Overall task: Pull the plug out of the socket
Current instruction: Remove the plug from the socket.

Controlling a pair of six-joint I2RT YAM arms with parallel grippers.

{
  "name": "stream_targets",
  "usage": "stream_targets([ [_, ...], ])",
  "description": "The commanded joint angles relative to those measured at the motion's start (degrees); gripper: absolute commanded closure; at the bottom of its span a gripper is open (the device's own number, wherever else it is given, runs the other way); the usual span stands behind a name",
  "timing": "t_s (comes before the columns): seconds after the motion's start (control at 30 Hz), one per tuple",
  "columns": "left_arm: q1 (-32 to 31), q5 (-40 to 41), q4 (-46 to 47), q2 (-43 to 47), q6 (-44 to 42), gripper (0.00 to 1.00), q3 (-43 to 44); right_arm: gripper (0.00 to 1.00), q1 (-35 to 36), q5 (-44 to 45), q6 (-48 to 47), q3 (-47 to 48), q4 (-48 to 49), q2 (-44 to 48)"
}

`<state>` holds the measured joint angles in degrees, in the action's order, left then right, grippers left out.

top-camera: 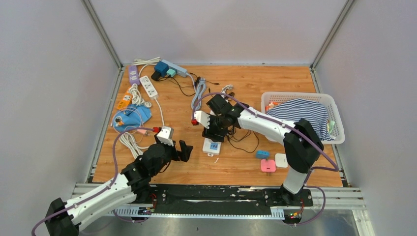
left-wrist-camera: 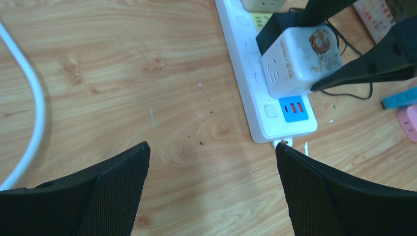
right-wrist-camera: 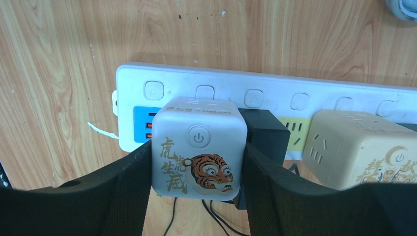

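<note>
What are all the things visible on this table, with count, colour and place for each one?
tiger cube adapter: one, white, plugged into the power strip beside its blue USB end
black plug: one, black, next socket along
cream cube adapter: one, cream, same strip, past the black plug
power strip: one, white, table centre
spare strips: several, mixed colours, far left corner, among cables
basket: one, white, right edge
striped cloth: one, blue and white, in the basket
small gadgets: three, pink, blue, white, near the right arm's base
table: one, wood
left tool: open, above bare wood beside the strip's end
right tool: pads against both sides of the tiger cube adapter
</note>
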<state>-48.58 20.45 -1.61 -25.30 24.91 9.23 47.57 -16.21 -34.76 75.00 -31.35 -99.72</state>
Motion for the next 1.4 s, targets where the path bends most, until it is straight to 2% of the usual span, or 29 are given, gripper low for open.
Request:
stream_targets([
  [0.0,-0.3,-5.6,8.5,-7.0,4.7,0.00,0.8,1.00,-2.4,-2.0,-3.2,-1.8,-8.3,-1.7],
  [0.23,-0.3,-10.5,19.7,-19.0,7.1,0.00,0.3,1.00,-4.1,-4.1,-1.9,-1.2,-8.5,-2.4],
  [0.4,-0.2,-13.7,25.2,-29.5,5.0,0.00,2.9,1.00,-5.4,-6.6,-0.2,-0.7,-8.4,-3.3],
  [0.53,-0.3,-14.3,30.2,-37.0,5.1,0.04,4.2,1.00,-5.4,-7.1,0.2,-0.6,-8.5,-3.8],
  [0.87,-0.3,-11.6,35.3,-47.1,6.3,0.10,5.8,1.00,-5.6,-7.8,0.3,-0.4,-8.8,-4.8],
  [0.97,-0.3,-11.6,37.3,-50.1,6.9,0.15,5.9,1.00,-5.6,-9.3,-0.4,-0.5,-9.3,-5.2],
  [1.1,-0.3,-10.4,38.9,-52.1,7.9,0.33,5.3,1.00,-5.6,-11.4,-1.9,-1.4,-9.4,-4.9],
  [1.37,-0.2,-8.3,40.8,-53.0,8.2,0.35,3.5,1.00,-4.5,-8.1,-5.2,-5.4,-5.9,-3.7],
])
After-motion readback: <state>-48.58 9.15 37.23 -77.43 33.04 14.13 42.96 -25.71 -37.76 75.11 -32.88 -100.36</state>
